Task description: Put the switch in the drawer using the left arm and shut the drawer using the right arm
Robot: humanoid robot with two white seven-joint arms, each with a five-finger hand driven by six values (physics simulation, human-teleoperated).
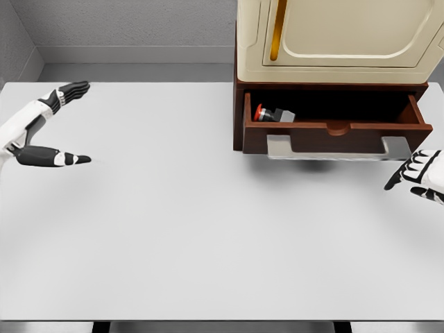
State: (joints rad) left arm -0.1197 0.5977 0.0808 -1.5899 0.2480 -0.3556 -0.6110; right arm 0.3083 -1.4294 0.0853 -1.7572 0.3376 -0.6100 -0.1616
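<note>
Head view showed the switch [272, 113] lying in the open drawer [333, 130], my left hand [48, 128] spread empty, my right hand [418, 175] loosely open near the handle [338, 148], which I judged needed one straight, square push.

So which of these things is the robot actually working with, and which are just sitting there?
Part of the job:
- switch, already lying in the drawer
- drawer, pulled open
- drawer handle
- left hand, open, far left
- right hand, near the handle

Just there:
- cream cabinet above the drawer
- white table
</note>
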